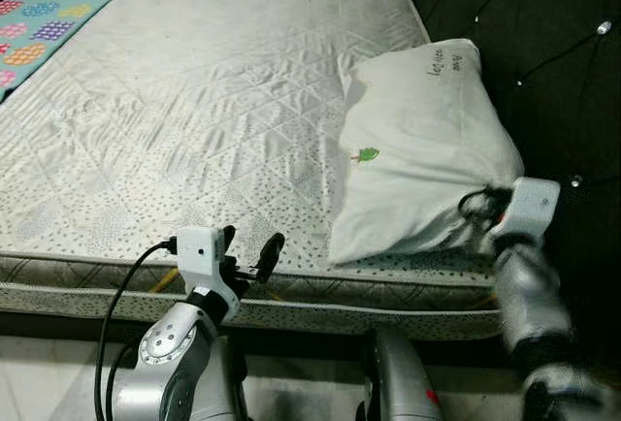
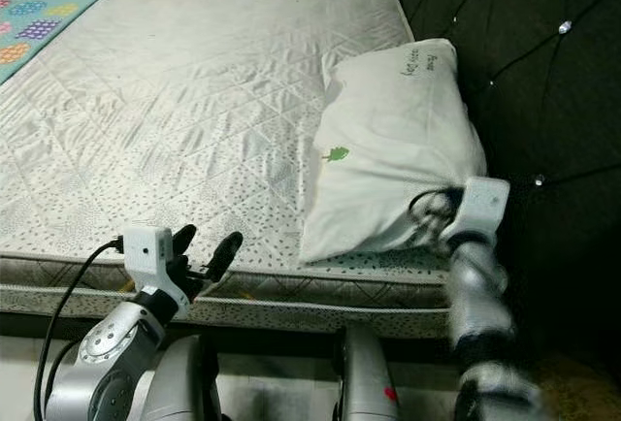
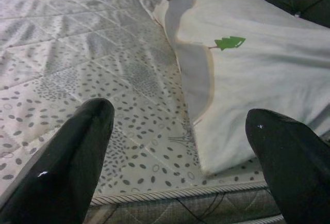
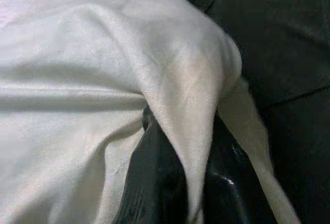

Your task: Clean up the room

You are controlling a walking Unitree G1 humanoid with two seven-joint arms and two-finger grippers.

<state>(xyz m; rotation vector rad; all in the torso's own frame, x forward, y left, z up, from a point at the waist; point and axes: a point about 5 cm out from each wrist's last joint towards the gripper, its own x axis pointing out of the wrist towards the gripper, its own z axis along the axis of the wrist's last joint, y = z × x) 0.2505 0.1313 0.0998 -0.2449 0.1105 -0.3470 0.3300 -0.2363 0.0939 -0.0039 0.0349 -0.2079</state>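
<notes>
Now right end effector (image 1: 482,210) pinches pillow (image 1: 417,149) on mattress (image 1: 194,120).

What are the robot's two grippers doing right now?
Left gripper: open, holding nothing, by the mattress edge.
Right gripper: closed on the pillow corner.

White pillow (image 1: 417,149), speckled mattress (image 1: 194,130)

One white pillow (image 1: 417,149) on one bare mattress (image 1: 194,120); one patterned mat (image 1: 44,23) on the mattress; one dark tufted headboard (image 1: 543,62) behind the pillow.
</notes>
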